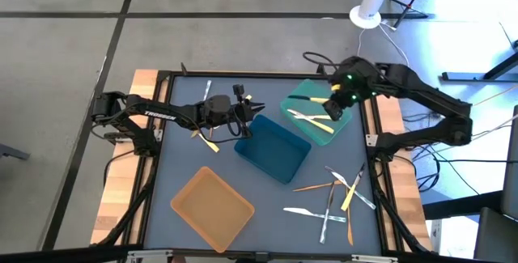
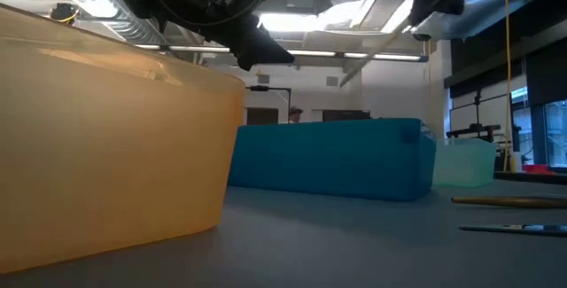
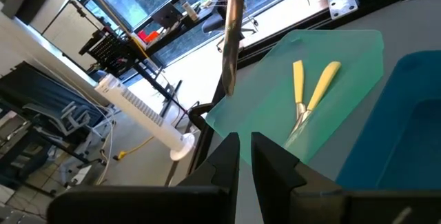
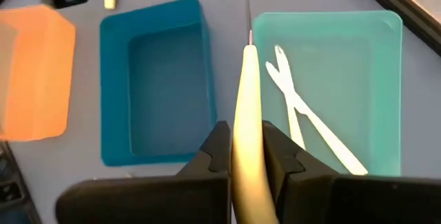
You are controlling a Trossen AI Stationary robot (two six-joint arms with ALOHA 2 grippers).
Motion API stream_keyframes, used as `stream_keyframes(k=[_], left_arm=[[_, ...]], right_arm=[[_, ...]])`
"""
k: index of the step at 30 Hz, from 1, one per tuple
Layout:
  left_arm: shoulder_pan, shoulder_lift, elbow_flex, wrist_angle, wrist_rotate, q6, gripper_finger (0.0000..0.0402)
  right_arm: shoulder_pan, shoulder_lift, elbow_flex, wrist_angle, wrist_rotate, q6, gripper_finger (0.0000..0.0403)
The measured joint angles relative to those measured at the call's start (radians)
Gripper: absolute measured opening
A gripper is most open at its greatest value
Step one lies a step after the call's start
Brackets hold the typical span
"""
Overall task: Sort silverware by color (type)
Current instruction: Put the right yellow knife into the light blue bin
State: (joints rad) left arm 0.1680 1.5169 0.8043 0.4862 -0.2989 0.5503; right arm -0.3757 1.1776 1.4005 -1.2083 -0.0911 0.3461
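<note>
Two slim, matte black jointed arms: the left arm (image 1: 162, 116) carries white lettering, seemingly "TROSSEN"; the right arm (image 1: 421, 93) shows a small green light. Black cables loop near both wrists.

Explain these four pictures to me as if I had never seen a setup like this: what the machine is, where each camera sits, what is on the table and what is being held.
This is a robot with two dark arms working at a table. One camera looks straight down, one sits at table height, and one rides on each wrist.

On the table stand a teal tray, a blue tray and an orange tray. Two yellow-handled pieces already lie in the teal tray. More loose cutlery lies scattered on the mat.

The right gripper hangs above the teal tray, jaws shut on a yellow utensil. The left gripper is near the blue tray; its jaws look closed and I see nothing between them.
</note>
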Motion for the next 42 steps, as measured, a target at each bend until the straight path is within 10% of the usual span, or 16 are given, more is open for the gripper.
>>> stream_keyframes(k=[15, 42], left_arm=[[0.0, 0.0, 0.0, 0.0, 0.0, -0.002, 0.0032], [0.0, 0.0, 0.0, -0.004, 0.0, -0.051, 0.0032]], right_arm=[[-0.105, -0.17, -0.484, 0.342, -0.104, 0.042, 0.0025], [-0.234, -0.165, -0.743, 0.59, -0.146, -0.037, 0.0028]])
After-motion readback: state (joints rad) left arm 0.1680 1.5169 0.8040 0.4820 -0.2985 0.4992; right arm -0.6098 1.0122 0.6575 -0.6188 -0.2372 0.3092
